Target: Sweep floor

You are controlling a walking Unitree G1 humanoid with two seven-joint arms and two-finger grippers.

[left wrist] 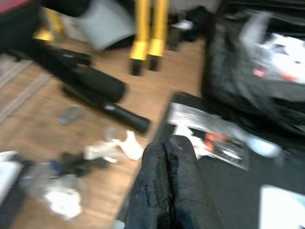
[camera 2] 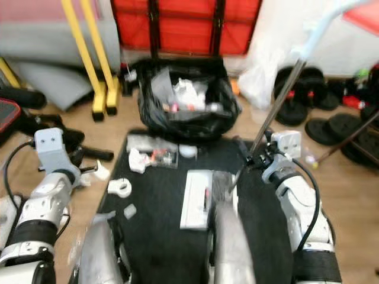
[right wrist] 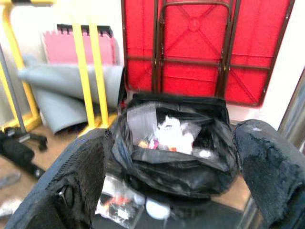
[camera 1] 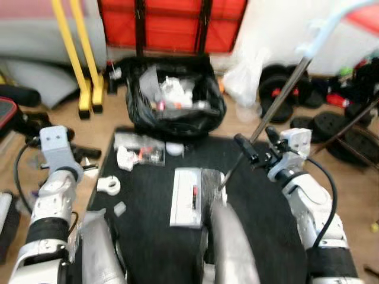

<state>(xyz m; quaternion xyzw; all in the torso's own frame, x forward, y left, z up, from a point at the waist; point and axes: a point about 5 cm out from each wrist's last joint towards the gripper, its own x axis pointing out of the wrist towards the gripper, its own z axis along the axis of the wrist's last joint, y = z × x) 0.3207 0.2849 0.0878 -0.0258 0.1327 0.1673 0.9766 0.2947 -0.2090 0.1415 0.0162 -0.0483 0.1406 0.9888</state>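
My right arm is bent at the elbow, forearm raised over the right side of the black mat (camera 1: pixel 154 219), and my right gripper (camera 1: pixel 256 147) sits at the metal broom handle (camera 1: pixel 278 100). In the right wrist view its two black fingers (right wrist: pixel 267 167) stand wide apart, the handle running past beside one of them; whether they press on it I cannot tell. The handle is a thin grey pole that slants up and away from the mat to a pale blue upper end, and its lower end comes down on the mat beside a white box (camera 1: pixel 188 198) lying flat near the mat's middle.

My left arm is raised at the mat's left edge, wrist up, over the wooden floor (camera 1: pixel 100 127). The left gripper (left wrist: pixel 167 157) has its fingers pressed together, with nothing between them.

At the far edge of the mat stands a black-lined bin (camera 1: pixel 174 97) with white and red scraps inside. Near that bin, on the mat, lie a clear plastic wrapper (camera 1: pixel 139 148) and a crumpled white scrap (camera 1: pixel 126 158); a white ring-shaped piece (camera 1: pixel 109 185) lies toward the mat's left edge. More litter lies on the floor just off that edge.
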